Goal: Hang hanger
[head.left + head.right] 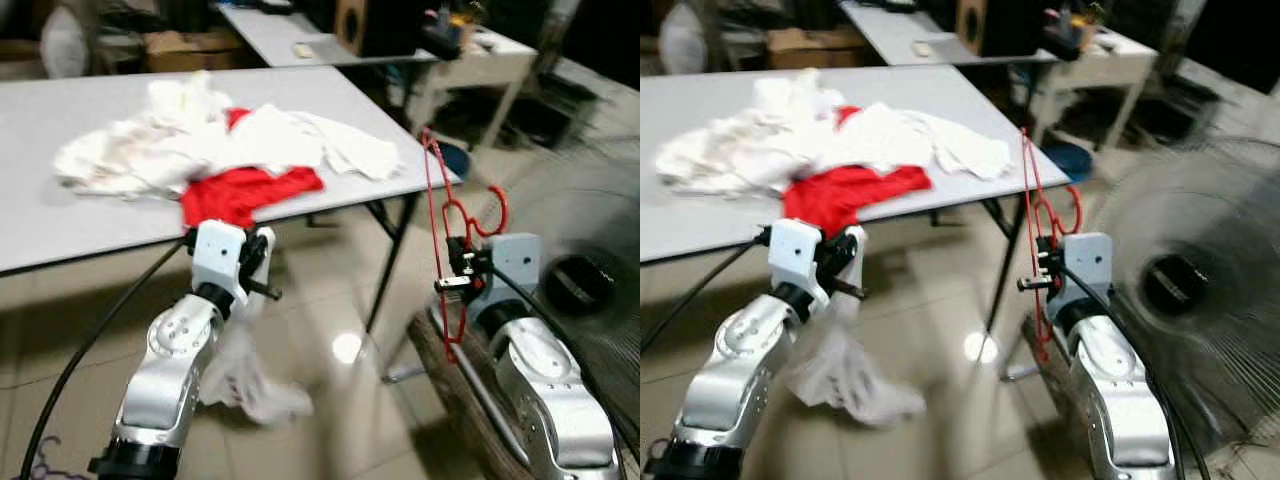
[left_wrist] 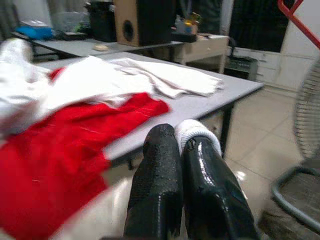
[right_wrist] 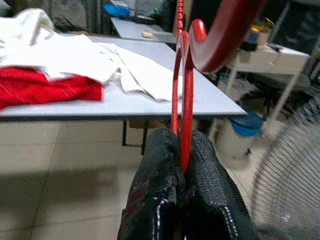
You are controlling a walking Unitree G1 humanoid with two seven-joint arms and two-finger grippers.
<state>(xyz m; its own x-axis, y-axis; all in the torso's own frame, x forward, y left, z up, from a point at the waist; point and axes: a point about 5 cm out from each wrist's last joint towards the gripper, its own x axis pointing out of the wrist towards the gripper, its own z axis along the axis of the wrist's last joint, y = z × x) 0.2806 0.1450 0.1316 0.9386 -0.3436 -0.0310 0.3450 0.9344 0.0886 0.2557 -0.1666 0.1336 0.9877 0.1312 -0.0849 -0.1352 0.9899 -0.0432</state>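
Red wire hanger (image 1: 450, 235) clamped in the right gripper (image 1: 455, 272), fingers closed tight on the wire, clear in the right wrist view where the 2 black fingers (image 3: 160, 170) pinch the red wire (image 3: 184, 115) between them. Hanger held roughly upright in front of the robot's right side, hook curl at about mid-height near the gripper, long wire running up past the table corner. It hangs free in the air, touching nothing but the gripper.

Left gripper (image 1: 262, 262) closed on white cloth (image 1: 245, 375); the garment trails down from it toward the tiled floor (image 1: 330, 300). Left wrist view shows a bit of white fabric (image 2: 196, 131) pinched at the fingertips.

Grey table (image 1: 60, 120) ahead, carrying a pile of white clothes (image 1: 200, 135) and a red garment (image 1: 245, 192) that droops over the near edge. Standing fan (image 1: 1200, 290) close on the robot's right, blurred. Second table (image 1: 290, 35) and a speaker box (image 2: 137, 22) further back.

Progress, as a judgement: pick-up is done, hanger secured in the right gripper, garment secured in the left. No rail, rod or hook to hang on can be made out, so the hanging itself is not done. Left to do: probably find the rail, bring the hook over it, release. Whether the cloth must go on the hanger first can't be told.
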